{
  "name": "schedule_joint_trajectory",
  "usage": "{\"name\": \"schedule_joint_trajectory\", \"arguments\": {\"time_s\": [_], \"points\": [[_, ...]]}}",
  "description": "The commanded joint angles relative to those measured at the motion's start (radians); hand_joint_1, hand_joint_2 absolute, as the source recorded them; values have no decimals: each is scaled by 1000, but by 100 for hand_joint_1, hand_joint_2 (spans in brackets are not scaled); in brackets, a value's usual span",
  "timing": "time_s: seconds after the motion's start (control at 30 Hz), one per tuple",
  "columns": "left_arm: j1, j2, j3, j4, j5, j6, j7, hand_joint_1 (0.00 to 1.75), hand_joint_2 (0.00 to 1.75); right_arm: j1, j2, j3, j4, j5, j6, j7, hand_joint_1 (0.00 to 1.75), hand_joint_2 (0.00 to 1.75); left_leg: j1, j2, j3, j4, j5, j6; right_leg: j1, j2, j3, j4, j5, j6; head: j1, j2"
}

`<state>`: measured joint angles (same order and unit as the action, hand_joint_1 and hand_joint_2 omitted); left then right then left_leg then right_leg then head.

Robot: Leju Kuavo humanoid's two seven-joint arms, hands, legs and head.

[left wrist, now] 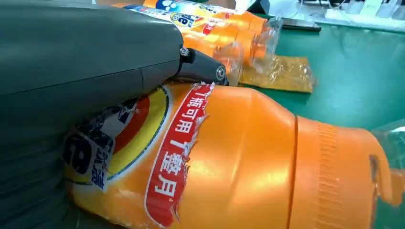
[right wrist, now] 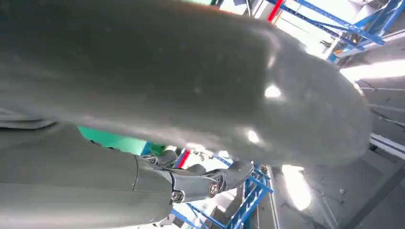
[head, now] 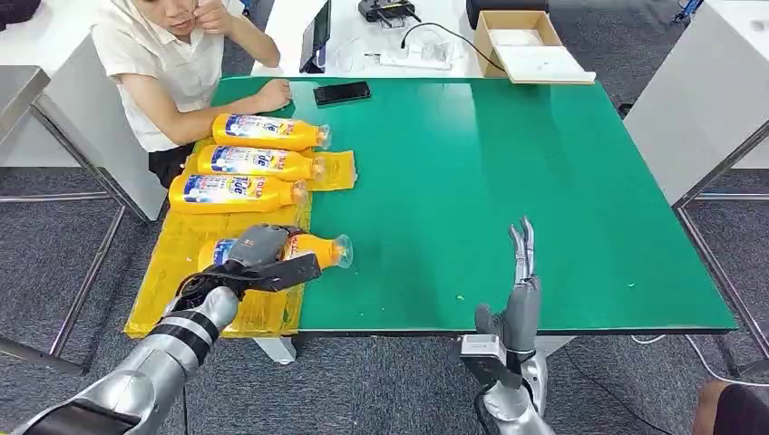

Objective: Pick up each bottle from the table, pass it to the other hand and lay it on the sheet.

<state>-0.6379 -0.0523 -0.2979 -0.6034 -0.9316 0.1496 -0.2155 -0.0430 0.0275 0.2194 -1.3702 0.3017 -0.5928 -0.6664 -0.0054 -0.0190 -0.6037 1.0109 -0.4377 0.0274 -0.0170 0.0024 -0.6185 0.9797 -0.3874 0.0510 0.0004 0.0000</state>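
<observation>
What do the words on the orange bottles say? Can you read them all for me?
"1瓶可用1整月": white characters on the red band of the held bottle, which the left hand grips, seen in the left wrist view.
Blue letters on that bottle's label: partly hidden by the hand, unreadable.
Labels of the three bottles lying on the yellow sheet: too small and blurred to read.
The right hand carries no text.

Silver, banded forearms are showing dark joint rings; the left hand [head: 258, 258] is wearing a grey domed cover, the right hand [head: 519, 299] slender dark-grey fingers.
</observation>
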Motion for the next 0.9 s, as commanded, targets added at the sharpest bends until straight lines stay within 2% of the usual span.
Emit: {"name": "schedule_joint_trajectory", "arguments": {"time_s": [0.03,0.1,0.13,0.17,0.2,0.63,0.8,0.9], "points": [[15,52,0,206,-7,35,58,110,175,-72,2,76,151,-16,2,-32,0,0,0,7,6,-2,-1,-2,1,6,4,-2,0,-2,0,0],[15,52,0,206,-7,35,58,110,175,-72,2,76,151,-16,2,-32,0,0,0,11,8,-3,-2,-2,1,8,5,-2,0,-2,0,0],[15,52,0,206,-7,35,58,68,175,-72,2,76,151,-16,2,-32,0,0,1,13,10,-3,-2,-3,1,10,6,-2,0,-3,0,0],[19,43,13,211,8,14,45,10,175,-72,-6,72,154,-19,-2,-32,0,0,0,11,10,-3,-2,-2,1,9,6,-1,0,-3,0,0],[21,39,18,207,14,14,38,0,175,-71,-8,70,154,-20,-3,-32,0,0,0,10,10,-2,-2,-2,1,8,7,-1,0,-2,0,0],[26,29,30,203,34,-17,12,0,175,-66,-16,66,151,-22,-4,-32,0,0,0,9,13,-3,-2,-2,0,7,10,0,0,-2,0,0],[23,15,56,199,87,-103,-57,0,175,-67,-25,61,162,-24,-5,-32,0,0,0,9,13,-3,-2,-3,1,7,10,-1,0,-3,0,0],[23,15,56,199,87,-103,-57,0,175,-67,-25,61,162,-24,-5,-32,0,0,0,9,13,-3,-2,-3,1,7,10,-1,0,-3,0,0]]}}
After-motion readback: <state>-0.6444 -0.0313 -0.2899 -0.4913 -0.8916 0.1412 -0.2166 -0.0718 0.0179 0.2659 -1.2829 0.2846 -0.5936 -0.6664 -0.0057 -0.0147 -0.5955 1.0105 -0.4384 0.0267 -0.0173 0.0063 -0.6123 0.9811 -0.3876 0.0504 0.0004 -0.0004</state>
